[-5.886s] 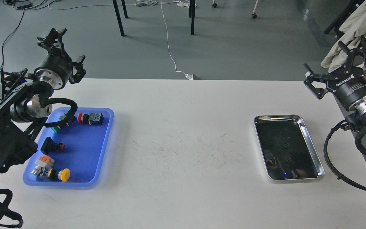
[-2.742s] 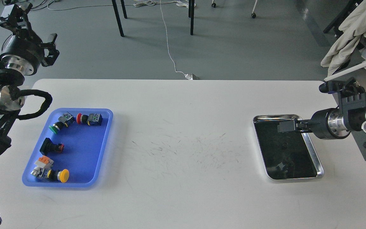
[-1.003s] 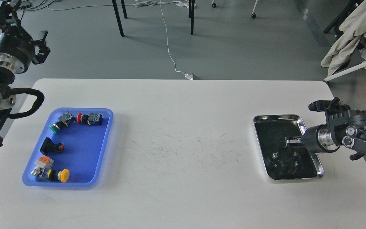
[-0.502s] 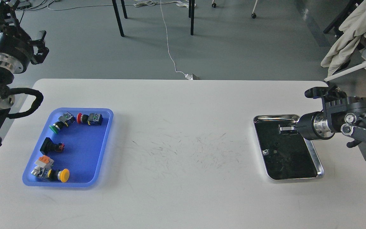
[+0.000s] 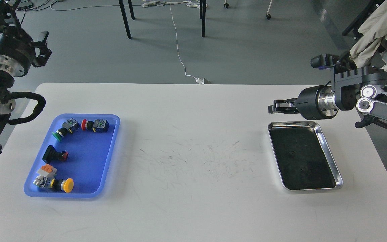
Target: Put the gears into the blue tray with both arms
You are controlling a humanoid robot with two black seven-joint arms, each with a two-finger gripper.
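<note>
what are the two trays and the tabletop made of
Blue tray: looks like moulded plastic, going by its even colour, soft sheen and rounded corners. Steel tray: polished metal, probably stainless steel, with a bright mirror rim and a dark reflective floor. Table: matt white, likely laminate, with fine dark scuffs mid-surface.

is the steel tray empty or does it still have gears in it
Empty: no gears lie on the dark floor of the steel tray.
</note>
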